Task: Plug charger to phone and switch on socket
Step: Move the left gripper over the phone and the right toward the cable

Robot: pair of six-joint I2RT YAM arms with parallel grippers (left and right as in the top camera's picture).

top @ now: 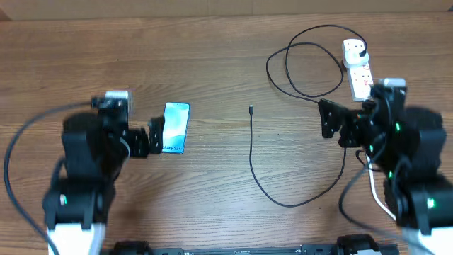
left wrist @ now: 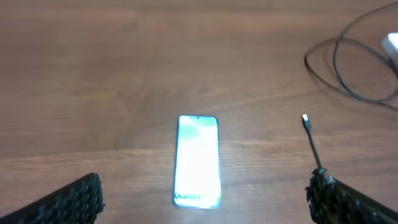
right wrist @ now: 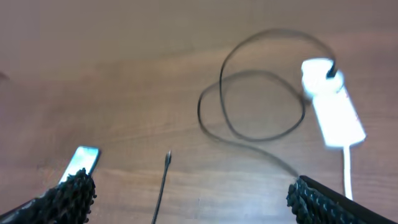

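The phone lies flat on the table with its light-blue screen up, also in the left wrist view and at the left edge of the right wrist view. My left gripper is open and empty just left of the phone. The charger cable runs from its loose connector tip in a loop to its black plug, which sits in the white socket strip. The tip also shows in the wrist views. My right gripper is open and empty, below and left of the socket.
The cable coils in loops left of the socket. The thick white cord runs from the strip under my right arm toward the table's front edge. Bare wood lies between phone and cable.
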